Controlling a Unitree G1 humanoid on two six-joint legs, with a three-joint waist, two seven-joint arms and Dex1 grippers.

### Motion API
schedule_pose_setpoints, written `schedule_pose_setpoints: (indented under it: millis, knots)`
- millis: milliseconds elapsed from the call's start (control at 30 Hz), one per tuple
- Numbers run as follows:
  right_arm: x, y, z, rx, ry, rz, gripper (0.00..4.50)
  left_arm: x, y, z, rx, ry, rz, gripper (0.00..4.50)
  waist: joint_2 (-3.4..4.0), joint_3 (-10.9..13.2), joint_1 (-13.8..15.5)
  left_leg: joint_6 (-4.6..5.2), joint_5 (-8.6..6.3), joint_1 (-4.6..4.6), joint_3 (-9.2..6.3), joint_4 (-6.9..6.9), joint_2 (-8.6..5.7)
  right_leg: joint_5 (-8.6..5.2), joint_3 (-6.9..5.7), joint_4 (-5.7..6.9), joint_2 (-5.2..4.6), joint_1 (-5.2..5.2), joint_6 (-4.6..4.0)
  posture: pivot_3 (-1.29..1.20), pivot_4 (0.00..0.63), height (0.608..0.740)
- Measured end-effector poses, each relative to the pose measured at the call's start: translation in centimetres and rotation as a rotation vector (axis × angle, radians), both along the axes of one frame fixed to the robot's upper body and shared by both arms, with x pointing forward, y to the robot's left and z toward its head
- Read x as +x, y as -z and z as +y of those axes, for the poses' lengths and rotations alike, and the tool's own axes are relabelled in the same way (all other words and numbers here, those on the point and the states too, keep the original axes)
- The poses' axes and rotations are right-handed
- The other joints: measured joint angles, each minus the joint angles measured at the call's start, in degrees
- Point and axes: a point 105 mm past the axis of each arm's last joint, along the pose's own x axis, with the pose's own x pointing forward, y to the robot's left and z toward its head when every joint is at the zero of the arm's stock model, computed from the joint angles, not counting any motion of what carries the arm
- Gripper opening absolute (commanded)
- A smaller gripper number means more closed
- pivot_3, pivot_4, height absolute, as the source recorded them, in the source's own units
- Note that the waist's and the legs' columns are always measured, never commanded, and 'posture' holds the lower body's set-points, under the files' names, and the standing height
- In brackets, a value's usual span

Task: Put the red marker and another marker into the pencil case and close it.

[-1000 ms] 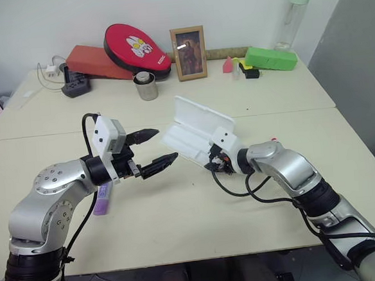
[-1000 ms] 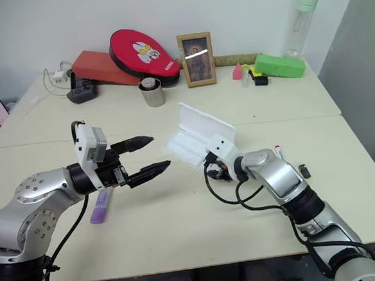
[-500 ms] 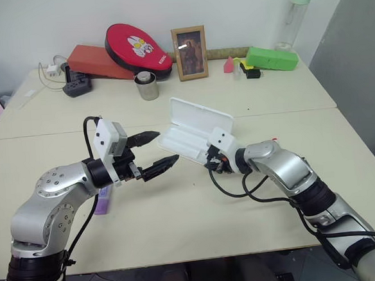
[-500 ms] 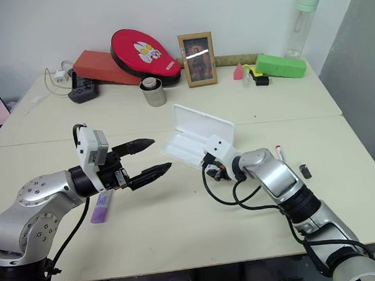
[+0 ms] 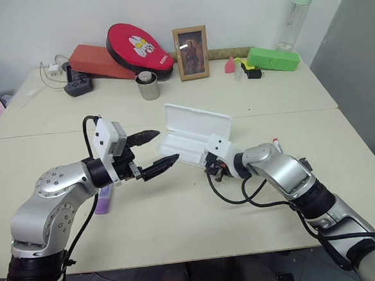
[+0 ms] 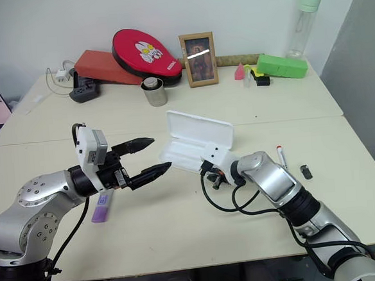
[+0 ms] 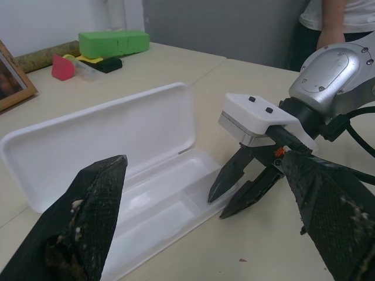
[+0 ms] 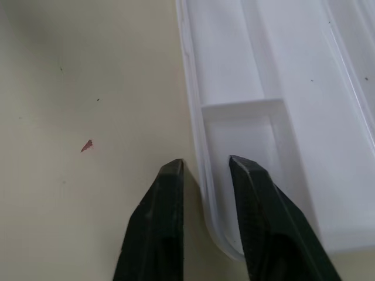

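Red marker (image 6: 279, 154) mostly hidden behind right arm; purple marker (image 6: 99, 208) half-covered.

i'm looking down on two cream tables (image 5: 198, 204) pushed together, the seam (image 5: 173, 123) running across between them. behind stands a plain white wall (image 5: 69, 20), and a grey panel (image 5: 355, 51) closes off the right side. the light is even, with soft shadows. along the far edge lie a red pad (image 5: 136, 45), a photo frame (image 5: 190, 53), a green box (image 5: 272, 58), a bottle (image 5: 293, 17).
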Motion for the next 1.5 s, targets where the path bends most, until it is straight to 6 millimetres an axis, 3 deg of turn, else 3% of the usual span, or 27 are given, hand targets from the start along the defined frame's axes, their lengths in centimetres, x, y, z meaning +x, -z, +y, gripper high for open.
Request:
schedule_pose_setpoints:
  millis: [33,400,567,667,800,1167,1433,1500]
  knots:
    - [0.0,0.0,0.0,0.001,-0.002,0.001,0.05,0.0,0.0,0.0,0.000,0.000,0.000,4.50,0.00,0.0,0.0,0.00,0.00,0.00,-0.01,0.00,0.00,0.00,0.00,0.00,0.00,0.00,0.00,0.00,0.150,0.740]
    - [-0.3,-0.4,-0.8,-0.011,-0.054,-0.005,0.05,-0.6,0.3,0.1,0.016,0.006,0.005,4.50,0.00,0.0,0.0,0.00,0.00,-0.01,-0.01,0.00,-0.01,0.00,0.01,-0.02,-0.02,0.00,0.00,0.00,0.150,0.740]
    - [-3.5,-1.5,-2.3,-0.093,-0.338,-0.032,0.05,-3.3,1.7,2.5,0.101,-0.009,0.089,4.50,0.04,0.0,-0.1,0.03,-0.02,-0.03,-0.02,-0.06,0.08,-0.02,0.06,-0.11,-0.11,-0.06,0.01,0.00,0.150,0.740]
    - [-4.8,-1.4,-2.1,-0.120,-0.472,-0.042,0.05,-4.2,1.9,3.6,0.118,-0.034,0.104,4.50,0.03,0.0,-0.1,0.02,-0.01,-0.01,-0.02,-0.05,0.19,-0.01,-0.02,-0.08,-0.09,-0.05,-0.01,0.00,0.150,0.740]
    - [-6.2,-0.6,-1.3,-0.110,-0.592,-0.044,0.05,-5.5,2.3,3.6,0.145,-0.023,0.117,4.50,0.03,0.0,0.0,0.00,0.00,0.03,-0.01,-0.02,0.17,-0.01,-0.03,-0.07,-0.09,0.03,-0.01,0.00,0.150,0.740]
    - [-5.6,1.0,-1.1,-0.129,-0.642,-0.053,0.05,-6.3,2.1,3.2,0.135,-0.025,0.117,4.50,0.03,0.0,0.1,0.00,0.00,0.03,-0.03,-0.02,0.12,-0.01,0.01,-0.07,-0.13,0.02,-0.02,0.00,0.150,0.740]
    - [-5.7,0.3,-0.7,-0.095,-0.630,-0.062,1.69,-5.9,1.5,2.9,0.137,-0.015,0.091,4.50,0.03,0.0,0.1,0.00,0.00,0.03,-0.03,-0.03,0.11,-0.01,-0.02,-0.07,-0.12,0.02,-0.02,0.00,0.150,0.740]
    - [-6.0,0.1,-0.5,-0.071,-0.620,-0.053,2.27,-5.8,1.3,2.6,0.136,-0.002,0.084,4.50,0.03,0.0,0.1,-0.01,0.00,0.03,-0.02,-0.03,0.11,-0.01,0.00,-0.07,-0.12,0.02,-0.02,0.00,0.150,0.740]
